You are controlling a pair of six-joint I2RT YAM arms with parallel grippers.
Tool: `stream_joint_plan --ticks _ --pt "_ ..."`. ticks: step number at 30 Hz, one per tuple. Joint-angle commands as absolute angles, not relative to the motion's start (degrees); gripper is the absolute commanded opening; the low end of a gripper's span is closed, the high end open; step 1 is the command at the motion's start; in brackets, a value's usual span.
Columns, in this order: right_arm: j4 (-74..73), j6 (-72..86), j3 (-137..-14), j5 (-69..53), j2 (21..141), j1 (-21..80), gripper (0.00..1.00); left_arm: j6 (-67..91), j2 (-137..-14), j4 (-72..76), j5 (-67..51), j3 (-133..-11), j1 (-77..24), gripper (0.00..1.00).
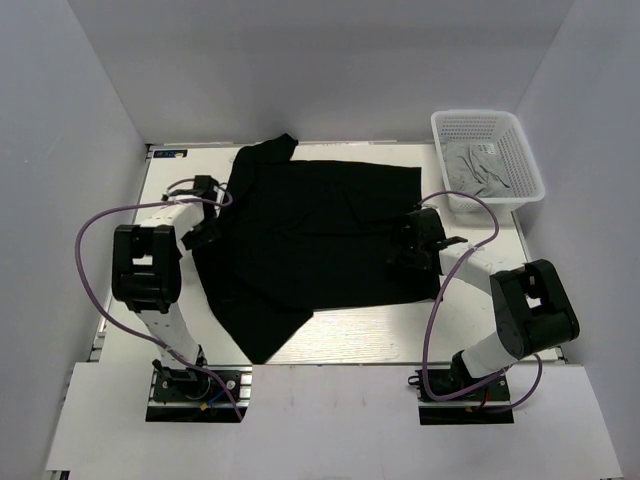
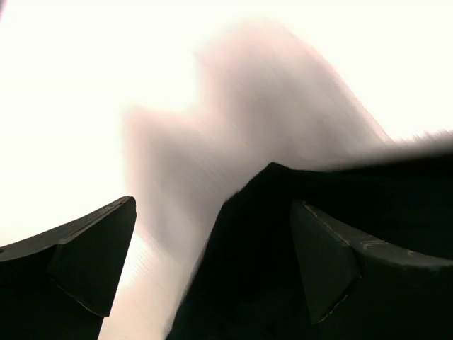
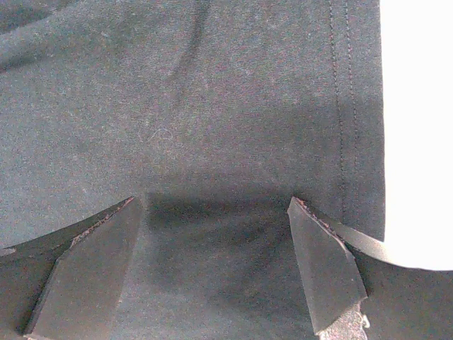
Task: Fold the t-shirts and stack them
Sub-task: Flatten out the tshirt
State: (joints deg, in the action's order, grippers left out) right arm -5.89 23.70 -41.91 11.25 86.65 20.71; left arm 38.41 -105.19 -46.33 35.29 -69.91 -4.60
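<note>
A black t-shirt (image 1: pixel 305 240) lies spread over the middle of the white table (image 1: pixel 350 340), one sleeve pointing to the back left and a corner hanging toward the front. My left gripper (image 1: pixel 207 232) is open at the shirt's left edge; in the left wrist view a black fold (image 2: pixel 283 234) lies between the spread fingers. My right gripper (image 1: pixel 405 250) is open over the shirt's right side; the right wrist view shows flat black cloth (image 3: pixel 212 106) with a stitched hem (image 3: pixel 343 106) under the fingers. A light grey t-shirt (image 1: pixel 478 170) lies crumpled in the basket.
A white mesh basket (image 1: pixel 520 150) stands at the back right corner of the table. White walls close in the left, back and right sides. Purple cables loop from both arms near the table's sides.
</note>
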Motion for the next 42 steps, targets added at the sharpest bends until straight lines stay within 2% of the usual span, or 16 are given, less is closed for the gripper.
stream_joint_plan --ticks 1,9,15,19,21,23,26,29,36,42 --pt "-8.88 24.52 -42.98 12.75 87.89 19.78 0.9 39.55 -100.9 -46.41 34.55 -70.66 -0.27 1.0" --pt "-9.67 24.43 -43.15 12.57 87.54 19.16 0.9 42.1 -100.73 -45.28 26.38 -71.72 8.52 1.0" --pt "-7.12 20.31 -43.5 8.35 85.52 19.34 0.9 33.06 -97.91 -35.43 13.55 -73.91 6.16 1.0" --pt "-7.47 19.95 -44.47 8.26 84.99 19.34 0.9 21.9 -95.19 -24.2 -9.06 -73.05 4.67 1.0" --pt "-7.12 19.95 -44.56 7.47 85.43 19.34 0.9 19.78 -96.93 -19.97 -13.69 -73.04 2.48 1.0" --pt "-7.29 19.95 -44.56 7.3 85.87 19.6 0.9 17.76 -100.0 -19.95 -13.02 -75.83 0.62 1.0" --pt "-7.3 20.13 -44.21 7.03 86.13 19.25 0.9 15.13 -109.05 -27.05 -8.97 -87.69 -2.8 1.0" --pt "-7.03 20.21 -44.21 7.29 86.48 19.07 0.9 13.27 -115.83 -30.76 -10.71 -93.85 -5.53 1.0" --pt "-7.82 20.56 -44.65 8.17 88.77 19.16 0.9 13.27 -121.37 -29.53 -11.07 -95.71 -8.35 1.0" --pt "-9.93 21.8 -45.09 10.02 90.52 18.72 0.9 13.8 -127.08 -33.04 0.07 -102.12 -8.35 1.0"
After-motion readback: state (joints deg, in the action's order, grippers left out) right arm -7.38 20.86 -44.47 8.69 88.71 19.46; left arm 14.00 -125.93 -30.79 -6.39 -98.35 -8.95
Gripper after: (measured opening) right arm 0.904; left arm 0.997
